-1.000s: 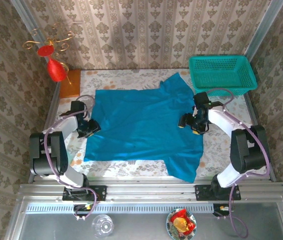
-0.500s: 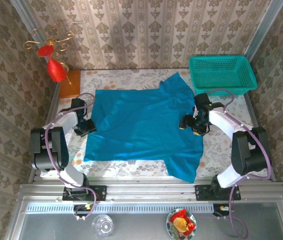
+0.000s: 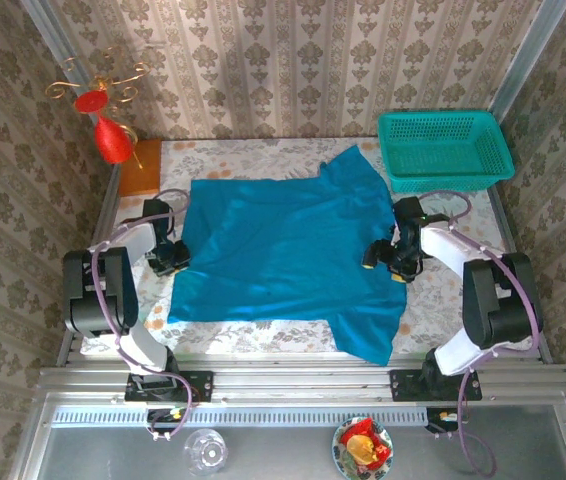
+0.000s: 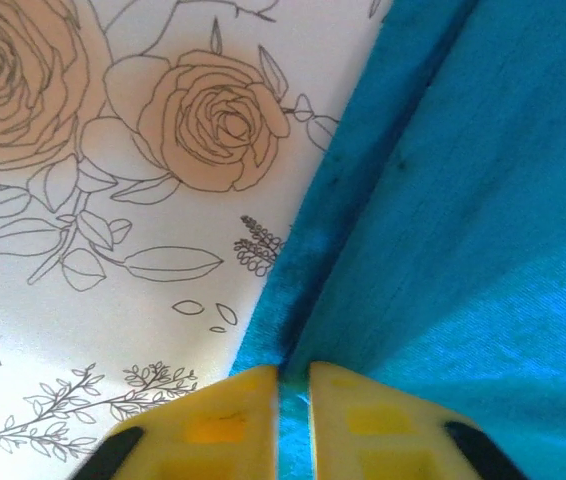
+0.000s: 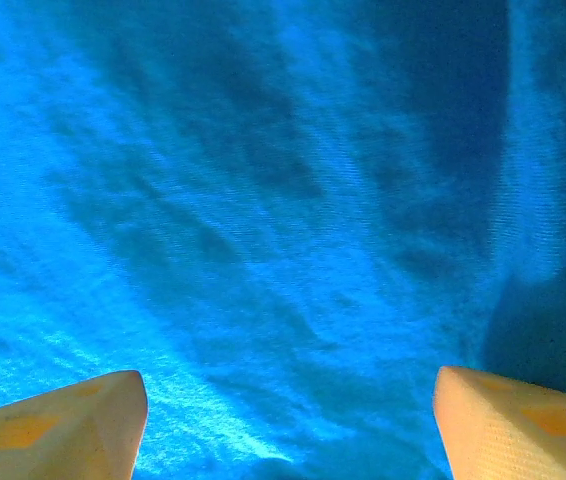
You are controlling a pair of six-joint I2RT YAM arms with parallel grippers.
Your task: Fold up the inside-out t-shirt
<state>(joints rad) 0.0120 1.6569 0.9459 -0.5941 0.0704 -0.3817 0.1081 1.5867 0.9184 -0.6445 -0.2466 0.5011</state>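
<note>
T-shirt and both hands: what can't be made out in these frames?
- Top external: t-shirt seams too small to tell inside-out; right hand covers its edge.
- Left wrist: left hand pinches the cloth edge; layers gripped hidden by the fingers.
- Right wrist: right hand open; whether it touches cloth cut off by the bottom edge.

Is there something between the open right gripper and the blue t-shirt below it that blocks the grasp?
Nothing visible does. The right gripper hangs open directly over the inside-out t-shirt near its right edge, with bare cloth below its fingers. The left gripper is closed on the shirt's left edge.
</note>
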